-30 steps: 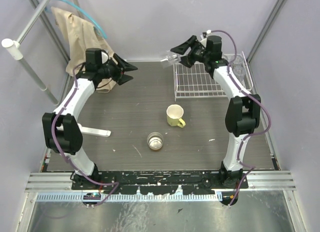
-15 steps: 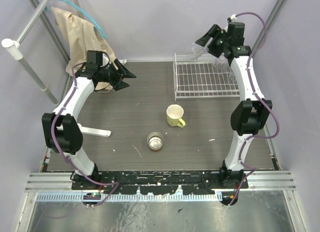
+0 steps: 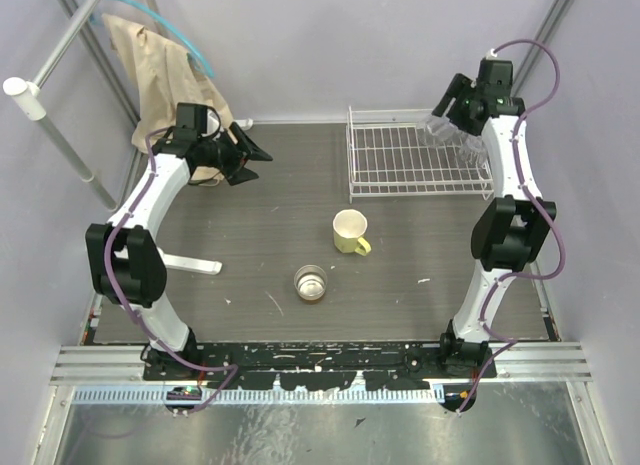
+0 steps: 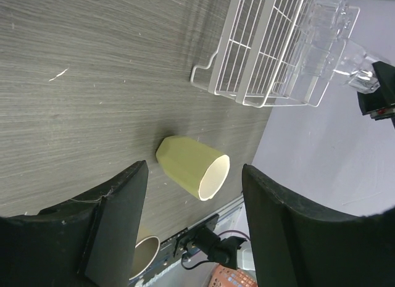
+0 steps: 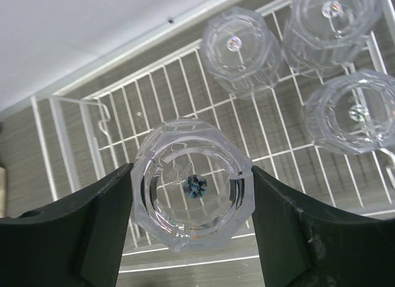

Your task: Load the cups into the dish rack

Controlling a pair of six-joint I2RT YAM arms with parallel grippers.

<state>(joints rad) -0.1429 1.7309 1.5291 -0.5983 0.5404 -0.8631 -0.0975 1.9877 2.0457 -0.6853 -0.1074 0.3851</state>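
My right gripper point(image 3: 445, 115) is shut on a clear faceted tumbler point(image 5: 192, 184) and holds it above the back right part of the white wire dish rack point(image 3: 400, 163). Three more clear tumblers point(image 5: 242, 49) stand in the rack's right end, which also shows in the right wrist view point(image 5: 80, 114). The pale yellow mug point(image 3: 349, 231) stands on the table in front of the rack. The small metallic-brown cup point(image 3: 311, 283) stands nearer the front. My left gripper point(image 3: 257, 145) is open and empty, raised at the back left. Its view shows the mug point(image 4: 192, 168) and the rack point(image 4: 259, 58).
A beige cloth point(image 3: 160, 70) hangs at the back left behind my left arm. A white bar point(image 3: 190, 265) lies on the table at the left. A white tube point(image 3: 25, 97) juts in at the far left. Walls close the table's back and sides.
My right arm has carried the tumbler to the right, from over the rack's back left corner to over its back right part. My left gripper has shifted only slightly.
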